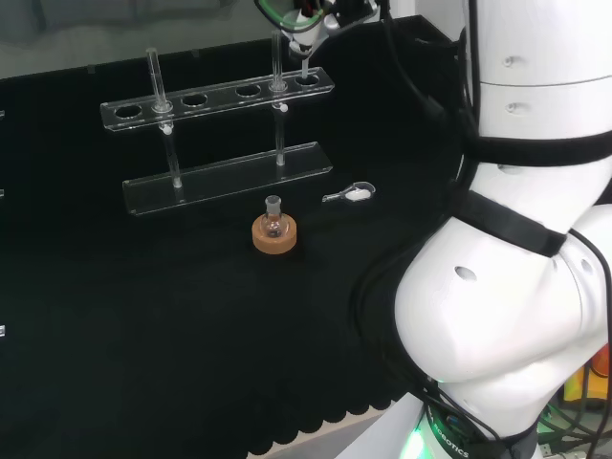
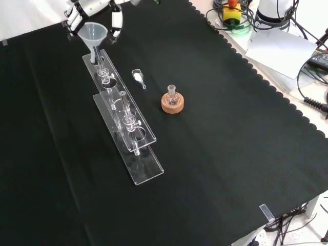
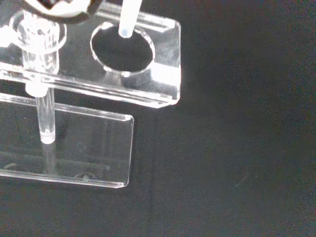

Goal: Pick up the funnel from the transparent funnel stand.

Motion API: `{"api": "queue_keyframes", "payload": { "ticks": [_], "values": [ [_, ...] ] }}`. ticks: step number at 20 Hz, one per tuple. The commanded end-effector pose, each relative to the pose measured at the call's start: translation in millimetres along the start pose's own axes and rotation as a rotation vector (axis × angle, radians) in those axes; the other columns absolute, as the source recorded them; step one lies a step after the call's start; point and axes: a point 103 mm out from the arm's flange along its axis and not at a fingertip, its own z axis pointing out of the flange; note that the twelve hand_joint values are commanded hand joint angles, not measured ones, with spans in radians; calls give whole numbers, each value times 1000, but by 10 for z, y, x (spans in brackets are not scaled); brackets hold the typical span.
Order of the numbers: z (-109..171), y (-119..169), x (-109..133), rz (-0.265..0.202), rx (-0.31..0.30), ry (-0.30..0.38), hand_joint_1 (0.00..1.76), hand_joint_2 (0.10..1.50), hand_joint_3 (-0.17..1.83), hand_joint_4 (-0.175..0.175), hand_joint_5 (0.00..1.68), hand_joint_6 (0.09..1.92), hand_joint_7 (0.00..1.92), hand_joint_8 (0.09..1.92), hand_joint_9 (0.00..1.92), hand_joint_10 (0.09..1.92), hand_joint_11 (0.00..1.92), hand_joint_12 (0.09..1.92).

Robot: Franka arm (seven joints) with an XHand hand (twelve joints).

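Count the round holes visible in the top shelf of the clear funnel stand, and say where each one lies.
4, in a row along the funnel stand's top shelf in the head view: three open, and the right-end one beneath the funnel.

The hand (image 2: 84, 13) holds the funnel (image 2: 93, 34) above the far end of the clear stand (image 2: 125, 123).

- A small round-bottomed flask (image 2: 171, 94) stands upright in a cork ring (image 2: 172, 103) near the middle of the front view.
- A small clear scoop (image 2: 137, 76) lies on the black cloth (image 2: 215, 154), up and left of the cork ring.
- Papers (image 2: 281, 46) and cables (image 2: 312, 97) sit at the upper right.
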Motion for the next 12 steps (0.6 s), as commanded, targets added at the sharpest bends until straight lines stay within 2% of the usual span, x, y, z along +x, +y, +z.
{"api": "queue_keyframes", "payload": {
  "ticks": [1, 12],
  "values": [
    [-198, -358, -24, 33, 19, -28, 895, 697, 643, 11, 674, 681, 515, 650, 904, 462, 565, 1319],
    [-307, -1036, 75, 56, 16, -41, 894, 695, 653, 10, 675, 699, 532, 651, 905, 456, 547, 1315]
  ]
}}
